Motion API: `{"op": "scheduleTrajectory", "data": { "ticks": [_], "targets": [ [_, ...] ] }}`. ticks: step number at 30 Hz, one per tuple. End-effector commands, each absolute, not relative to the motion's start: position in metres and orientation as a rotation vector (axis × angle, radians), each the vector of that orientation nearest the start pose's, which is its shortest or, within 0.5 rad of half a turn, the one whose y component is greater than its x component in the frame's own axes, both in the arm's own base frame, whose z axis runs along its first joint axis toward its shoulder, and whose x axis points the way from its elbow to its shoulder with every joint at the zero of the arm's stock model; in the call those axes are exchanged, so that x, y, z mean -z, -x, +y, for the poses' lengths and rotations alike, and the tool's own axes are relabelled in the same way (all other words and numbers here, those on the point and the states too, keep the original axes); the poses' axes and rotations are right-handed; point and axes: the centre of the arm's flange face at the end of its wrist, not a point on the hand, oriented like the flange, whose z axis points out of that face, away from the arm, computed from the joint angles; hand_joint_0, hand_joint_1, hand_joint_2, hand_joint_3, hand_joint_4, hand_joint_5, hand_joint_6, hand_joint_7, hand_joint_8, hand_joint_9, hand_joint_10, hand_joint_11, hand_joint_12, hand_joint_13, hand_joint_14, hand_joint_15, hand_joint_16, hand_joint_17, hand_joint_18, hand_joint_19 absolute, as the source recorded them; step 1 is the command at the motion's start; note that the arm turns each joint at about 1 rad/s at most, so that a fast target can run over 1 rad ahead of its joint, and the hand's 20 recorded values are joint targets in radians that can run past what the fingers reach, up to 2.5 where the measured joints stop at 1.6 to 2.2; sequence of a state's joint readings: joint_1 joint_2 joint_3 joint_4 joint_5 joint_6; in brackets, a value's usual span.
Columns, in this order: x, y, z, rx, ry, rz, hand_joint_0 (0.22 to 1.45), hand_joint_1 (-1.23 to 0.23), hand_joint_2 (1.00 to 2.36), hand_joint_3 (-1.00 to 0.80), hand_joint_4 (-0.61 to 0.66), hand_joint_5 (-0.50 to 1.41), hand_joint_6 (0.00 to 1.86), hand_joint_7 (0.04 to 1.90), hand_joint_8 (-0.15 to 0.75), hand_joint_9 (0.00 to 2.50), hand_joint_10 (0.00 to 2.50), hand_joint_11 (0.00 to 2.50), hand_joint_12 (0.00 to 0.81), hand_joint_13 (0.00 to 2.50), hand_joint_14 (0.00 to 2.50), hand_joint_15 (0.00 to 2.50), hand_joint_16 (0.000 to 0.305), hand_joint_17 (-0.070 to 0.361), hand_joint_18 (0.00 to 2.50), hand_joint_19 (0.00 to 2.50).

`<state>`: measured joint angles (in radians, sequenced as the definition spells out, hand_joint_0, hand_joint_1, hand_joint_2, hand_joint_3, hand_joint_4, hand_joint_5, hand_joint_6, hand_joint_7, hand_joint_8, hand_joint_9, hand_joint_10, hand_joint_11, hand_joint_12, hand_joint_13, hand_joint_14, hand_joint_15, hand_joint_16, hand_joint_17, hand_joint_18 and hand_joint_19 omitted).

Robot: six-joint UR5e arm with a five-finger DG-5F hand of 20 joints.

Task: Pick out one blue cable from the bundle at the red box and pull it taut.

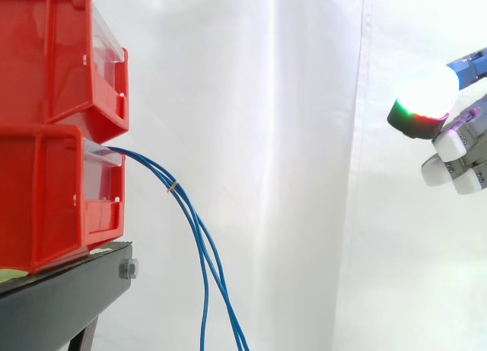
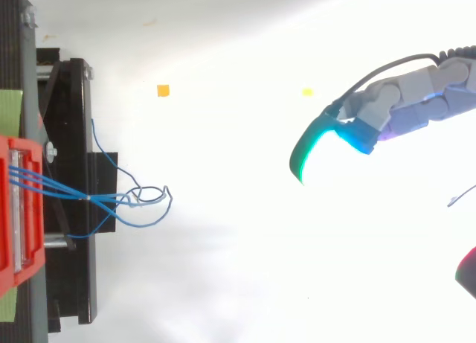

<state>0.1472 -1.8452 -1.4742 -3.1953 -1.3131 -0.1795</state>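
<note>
Bins [image 1: 53, 122], red, two stacked on a black stand [image 1: 61, 298] at the left. Blue cables [image 1: 152, 165] poke out of the lower one's front, head right, then droop down past a small tie [image 1: 173, 186]. Their ends get cut off at the bottom edge. Far right, well apart, the hand [image 1: 456, 141] hangs loosely open, holding nothing.

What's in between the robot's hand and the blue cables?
Nothing. In the side view the stretch from the hand to the blue cables is bare, with just the white curtain behind. The top view shows the same gap.
</note>
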Motion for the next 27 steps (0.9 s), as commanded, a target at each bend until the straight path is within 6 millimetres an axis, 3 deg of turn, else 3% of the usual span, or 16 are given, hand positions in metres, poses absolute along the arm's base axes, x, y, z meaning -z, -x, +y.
{"op": "scheduleTrajectory", "data": {
  "ticks": [1,19,27],
  "targets": [
    [-0.383,-0.5892,-0.073,-0.856,-1.246,1.408,0.49,-0.76,1.0,-0.5,0.18,-0.2,0.5,0.66,0.217,0.62,0.01,0.21,0.336,0.29,0.01,0.16,0.052,0.116,0.06,0.33],
    [-0.3831,-0.5894,-0.073,-0.857,-1.245,1.407,0.48,-0.73,1.0,-0.5,0.18,-0.21,0.5,0.66,0.214,0.58,0.01,0.22,0.336,0.29,0.01,0.17,0.051,0.115,0.1,0.36],
    [-0.3831,-0.5894,-0.073,-0.856,-1.244,1.408,0.45,-0.61,1.0,-0.5,0.2,-0.21,0.5,0.65,0.235,0.6,0.01,0.21,0.351,0.31,0.01,0.17,0.054,0.121,0.14,0.37]
  ]
}}
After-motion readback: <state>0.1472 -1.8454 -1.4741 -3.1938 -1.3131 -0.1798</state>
